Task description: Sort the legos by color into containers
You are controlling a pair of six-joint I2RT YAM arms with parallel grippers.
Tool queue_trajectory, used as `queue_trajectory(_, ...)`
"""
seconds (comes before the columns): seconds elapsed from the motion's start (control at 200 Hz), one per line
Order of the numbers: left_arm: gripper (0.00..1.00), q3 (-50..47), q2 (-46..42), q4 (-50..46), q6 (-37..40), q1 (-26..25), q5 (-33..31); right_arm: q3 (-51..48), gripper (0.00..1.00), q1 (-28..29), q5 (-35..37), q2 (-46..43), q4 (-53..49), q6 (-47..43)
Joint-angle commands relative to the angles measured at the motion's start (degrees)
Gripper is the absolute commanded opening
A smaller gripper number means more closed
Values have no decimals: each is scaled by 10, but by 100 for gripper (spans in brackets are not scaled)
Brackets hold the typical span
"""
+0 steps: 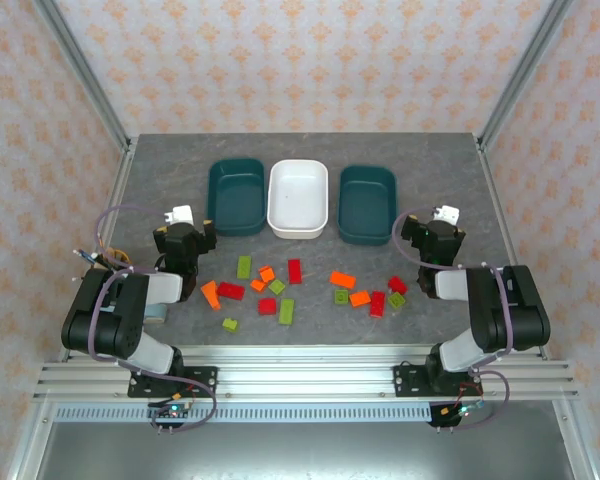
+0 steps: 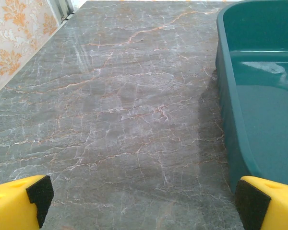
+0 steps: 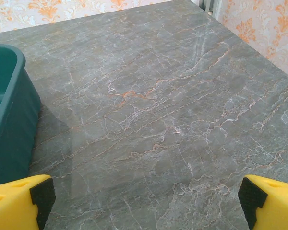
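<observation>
Several red, orange and lime green legos lie scattered on the grey table between the two arms, among them a red one (image 1: 295,271), an orange one (image 1: 342,280) and a green one (image 1: 244,267). Behind them three containers stand in a row: a teal tub (image 1: 236,195), a white tub (image 1: 298,198) and a second teal tub (image 1: 367,203). My left gripper (image 1: 187,232) (image 2: 145,203) is open over bare table, just left of the left teal tub (image 2: 259,96). My right gripper (image 1: 432,235) (image 3: 147,201) is open too, just right of the right teal tub (image 3: 9,115). Neither holds anything.
The marbled table (image 1: 310,150) runs back to a patterned wall, with metal frame posts (image 1: 90,80) at the rear corners. Bare table lies ahead of each gripper, outside the row of tubs. An aluminium rail (image 1: 300,375) carries the arm bases at the near edge.
</observation>
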Motion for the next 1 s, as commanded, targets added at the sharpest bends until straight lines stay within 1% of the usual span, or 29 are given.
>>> queue_trajectory(0.0, 100, 9, -2, 26, 3, -1, -15, 11, 99, -1, -4, 2, 1, -5)
queue_trajectory(0.831, 100, 8, -3, 29, 5, -1, -13, 10, 99, -1, -4, 1, 1, -4)
queue_trajectory(0.871, 100, 19, -13, 0, 10, -1, -1, 8, 99, -1, -2, -1, 6, -5)
queue_trajectory(0.916, 100, 46, -33, -59, 17, -7, 0, 22, 99, 1, 9, -23, -27, -4)
queue_trajectory(0.951, 100, 69, -49, -112, 24, -18, -22, 48, 99, 7, 31, -50, -95, -3)
queue_trajectory(0.996, 100, 89, -72, -156, 30, -35, -56, 89, 99, 13, 62, -81, -184, 1)
